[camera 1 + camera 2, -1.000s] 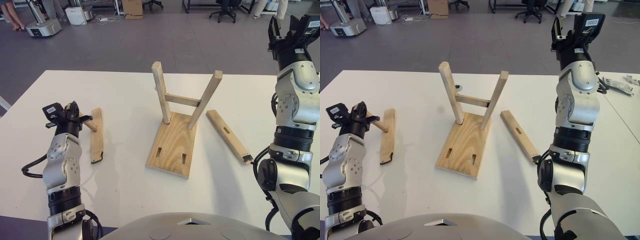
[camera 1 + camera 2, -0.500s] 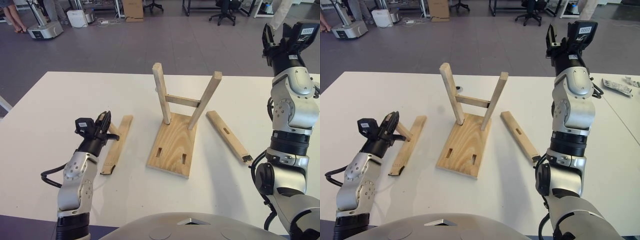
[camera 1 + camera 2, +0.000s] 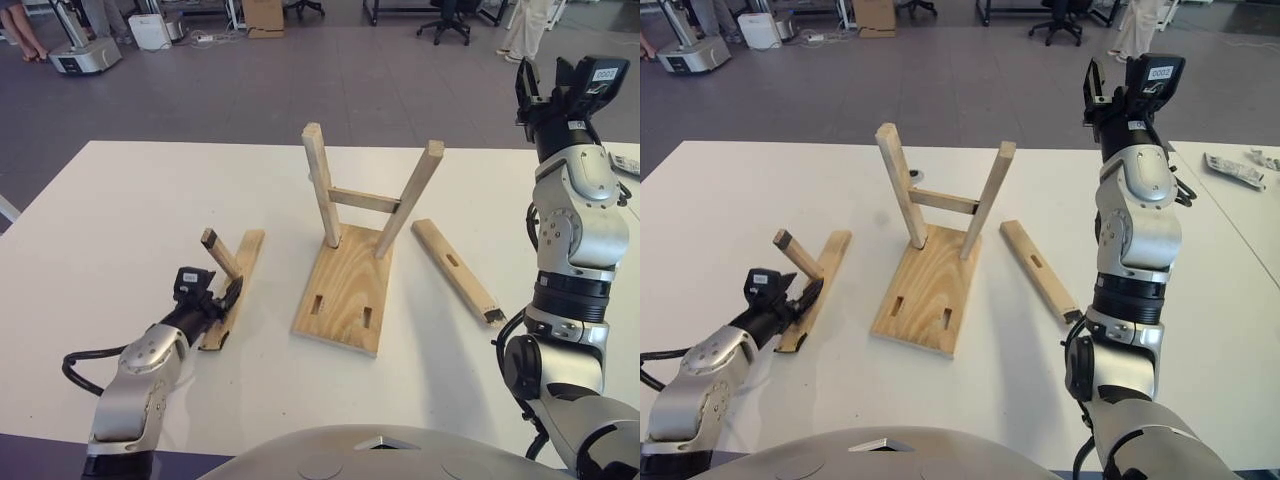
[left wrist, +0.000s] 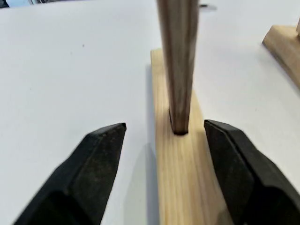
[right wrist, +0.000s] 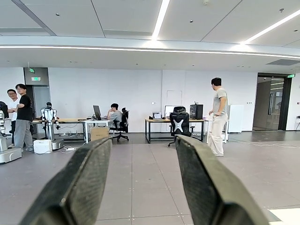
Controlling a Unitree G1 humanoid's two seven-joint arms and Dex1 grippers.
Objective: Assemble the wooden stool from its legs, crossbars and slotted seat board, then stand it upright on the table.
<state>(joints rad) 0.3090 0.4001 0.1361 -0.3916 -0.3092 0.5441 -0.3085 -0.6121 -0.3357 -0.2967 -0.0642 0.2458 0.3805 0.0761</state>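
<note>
As L pincer [image 4: 164, 124] straddles leg [image 3: 243, 266], long axis runs away fr. robot.

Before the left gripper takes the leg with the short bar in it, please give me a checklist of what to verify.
1. Left gripper open around the leg: ok, one finger on each side, not yet shut.
2. Crossbar seated in that leg: cannot tell how deep; it stands tilted.
3. Seat board near slots free: ok, both empty.
4. Other loose leg out of the way: ok, apart, right of board.
5. Right gripper free: ok, open, raised.
</note>
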